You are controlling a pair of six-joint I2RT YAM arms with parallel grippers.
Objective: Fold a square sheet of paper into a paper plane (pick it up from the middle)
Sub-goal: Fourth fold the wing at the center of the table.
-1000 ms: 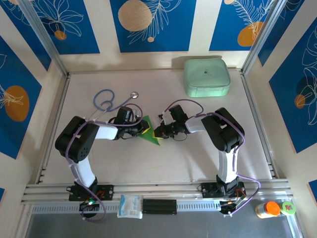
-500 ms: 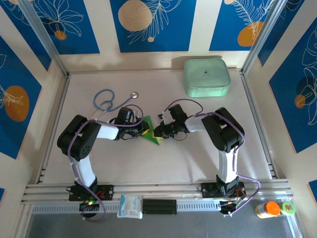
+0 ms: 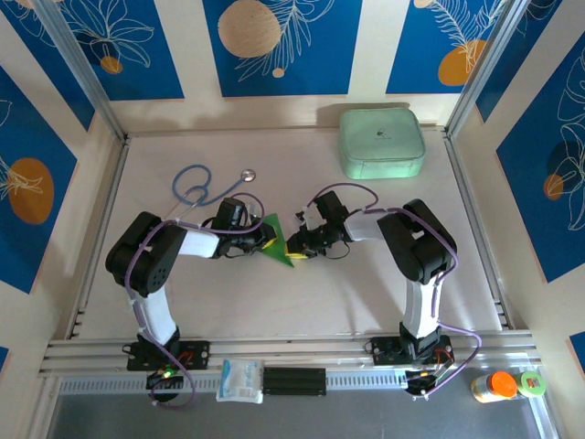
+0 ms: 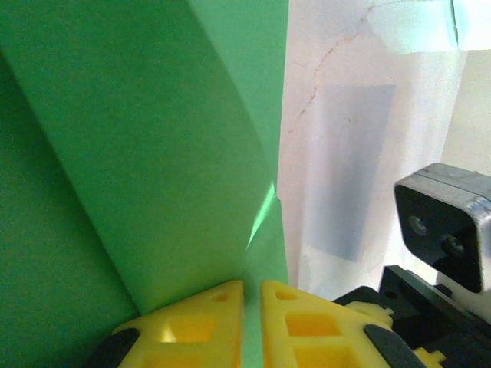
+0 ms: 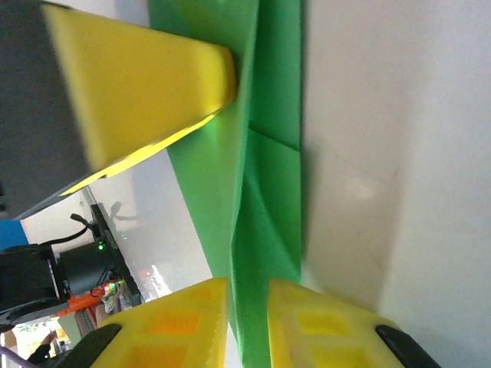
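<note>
Top view: sheet of paper (image 3: 278,247), bright green and folded to a pointed triangle, sits mid-counter (image 3: 366,283) between the two arms. Its point is toward the arm bases.

Left claw (image 3: 266,243) meets the paper from the left, right claw (image 3: 291,245) from the right. The two claws are near each other, with the paper between them.

Left wrist view: the yellow fingers (image 4: 199,326) are drawn almost together. A thin slit of green runs between them, so this claw is slightly open over the paper's edge. The paper rises away from the claw with one long diagonal crease.

Right wrist view: the paper passes edge-on through the narrow gap between the yellow fingers (image 5: 322,330), layered folds visible. I cannot tell whether the pads press on it or stand just off it. A yellow finger of the left claw touches the paper's far end.

Also on the counter: blue stethoscope (image 3: 203,187) behind the left arm, and a pale mint case (image 3: 382,142) at far right, well apart from the paper.
</note>
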